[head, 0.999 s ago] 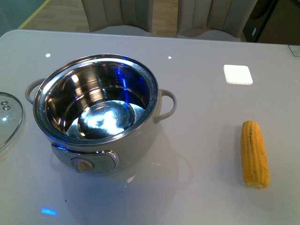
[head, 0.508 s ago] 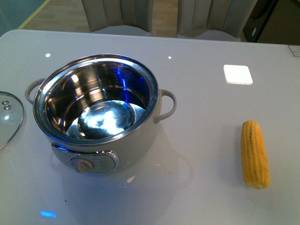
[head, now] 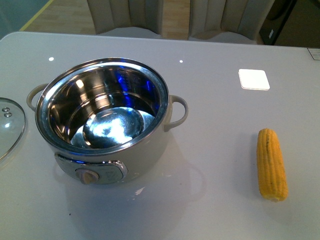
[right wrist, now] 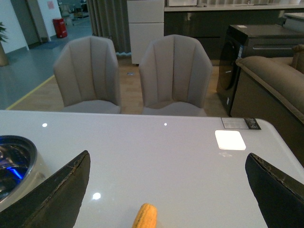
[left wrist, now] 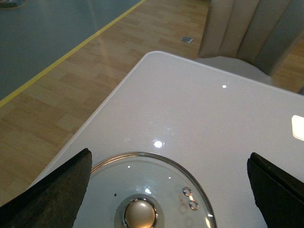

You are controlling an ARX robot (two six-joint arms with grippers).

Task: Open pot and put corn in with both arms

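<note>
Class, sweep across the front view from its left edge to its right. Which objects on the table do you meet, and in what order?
glass lid → pot → corn

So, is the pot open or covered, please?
Open: the pot is empty inside, and the glass lid lies on the table beside it.

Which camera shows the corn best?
The front view: the whole corn lies on the table, right of the pot. The right wrist view catches only one end; the left wrist view shows none.
</note>
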